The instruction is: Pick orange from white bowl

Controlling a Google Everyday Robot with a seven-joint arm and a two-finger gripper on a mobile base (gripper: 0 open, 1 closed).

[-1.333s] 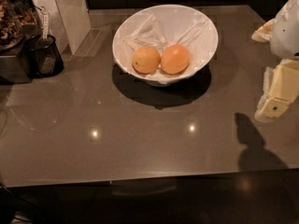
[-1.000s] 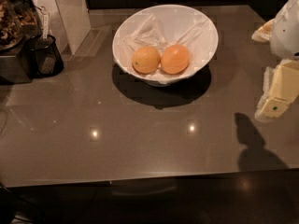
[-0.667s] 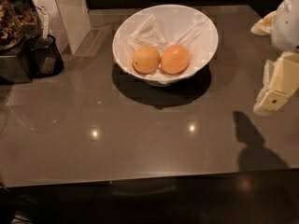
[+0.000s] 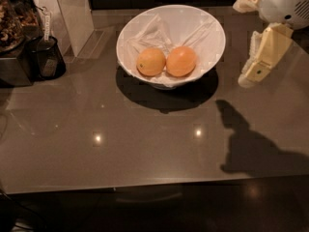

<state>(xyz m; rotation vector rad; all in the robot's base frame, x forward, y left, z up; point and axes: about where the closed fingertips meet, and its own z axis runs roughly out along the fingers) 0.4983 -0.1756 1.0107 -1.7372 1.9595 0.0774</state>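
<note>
The white bowl stands on the grey counter at the back middle, lined with crumpled white paper. Two round fruits lie side by side in it. The orange is the deeper reddish-orange one on the right. The paler yellow-orange fruit with a dark stem dot lies left of it. My gripper hangs at the right edge of the view, above the counter and to the right of the bowl, apart from it. Its pale yellow finger points down and left.
A dark cup with a utensil and a dark appliance stand at the left edge. A pale upright panel stands behind them. The gripper's shadow falls on the counter at the right front. The counter's front edge runs along the bottom.
My gripper and arm have risen and shifted slightly left, towards the bowl. The bowl and both fruits have not moved.
</note>
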